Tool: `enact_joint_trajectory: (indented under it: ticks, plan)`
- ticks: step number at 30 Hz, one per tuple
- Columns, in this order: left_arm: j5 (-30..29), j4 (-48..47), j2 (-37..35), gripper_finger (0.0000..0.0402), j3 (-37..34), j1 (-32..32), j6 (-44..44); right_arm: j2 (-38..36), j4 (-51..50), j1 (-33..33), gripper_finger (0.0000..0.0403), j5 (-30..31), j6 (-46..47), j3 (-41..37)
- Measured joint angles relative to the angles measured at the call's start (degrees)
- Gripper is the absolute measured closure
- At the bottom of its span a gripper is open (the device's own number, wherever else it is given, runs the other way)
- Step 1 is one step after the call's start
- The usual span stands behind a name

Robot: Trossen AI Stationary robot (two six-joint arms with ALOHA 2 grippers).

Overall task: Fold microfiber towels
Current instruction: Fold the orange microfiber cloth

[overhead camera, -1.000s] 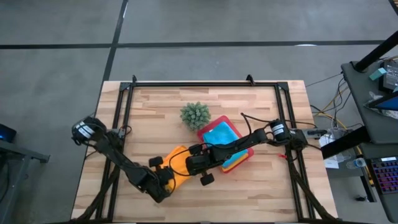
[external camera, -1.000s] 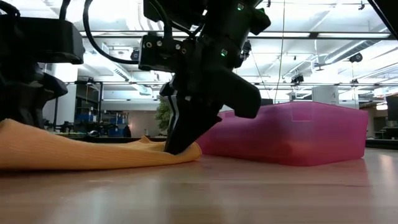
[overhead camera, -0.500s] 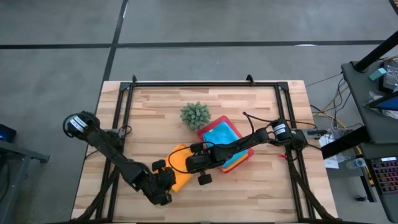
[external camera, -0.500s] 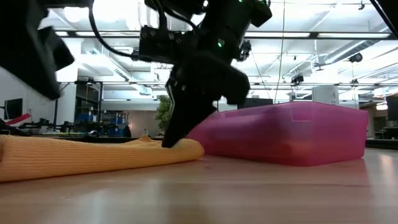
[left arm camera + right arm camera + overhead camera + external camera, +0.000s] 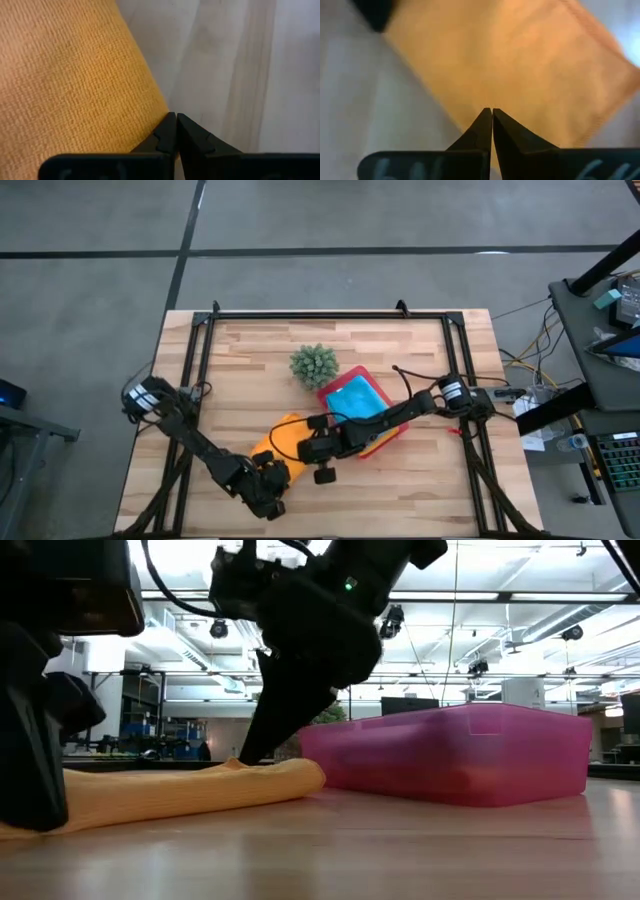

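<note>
A folded orange towel (image 5: pixel 283 438) lies flat on the wooden table, just left of the pink tray (image 5: pixel 397 430). A light blue towel (image 5: pixel 352 398) lies on top of the tray. My left gripper (image 5: pixel 176 116) is shut, its tips at the orange towel's near edge (image 5: pixel 150 95). In the low view it shows as a dark mass (image 5: pixel 35 770) in front of the towel (image 5: pixel 180 790). My right gripper (image 5: pixel 491 110) is shut and slants down over the towel's top (image 5: pixel 520 65), its tips at the towel's surface (image 5: pixel 247 757). My left gripper has its shut fingertips down beside the orange towel's near edge (image 5: pixel 159 107), slanting down from the near left. Whether they touch the cloth or only the table, I cannot tell. My right gripper brings its shut fingertips (image 5: pixel 250 752) onto the towel's upper face from the right, slanting down. Nothing is between the fingers. Whether they still rest on the cloth, I cannot tell.
A small spiky green plant (image 5: pixel 314 365) stands behind the tray. The pink tray's wall (image 5: pixel 450 755) rises right of the orange towel. A black frame (image 5: pixel 300 317) runs round the table's edges. Bare wood shows at the far left and near right.
My left gripper swung up, then came down at the towel's near edge, still shut. My right gripper slid along the towel's top toward the left and rose a little, rolling as it went. The towel's near part now lies lower and flatter.
</note>
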Motion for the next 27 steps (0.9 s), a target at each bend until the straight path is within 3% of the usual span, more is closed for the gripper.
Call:
enact_joint_trajectory:
  ticks: [16,22,27]
  plan:
    - [3.2,-3.71,-3.42,0.04,-0.09,-5.27,-2.07,0.0,-2.57,-0.16,0.0394,2.93,-0.21,0.0]
    - [3.39,-4.13,-7.51,0.04,0.19,-5.27,-1.59,-1.08,-1.5,-0.06,0.0394,3.42,-0.49,0.02]
    - [2.12,-10.42,-11.48,0.04,0.11,-5.27,-2.06,-1.07,1.81,-0.06,0.0394,3.44,-1.12,-0.13]
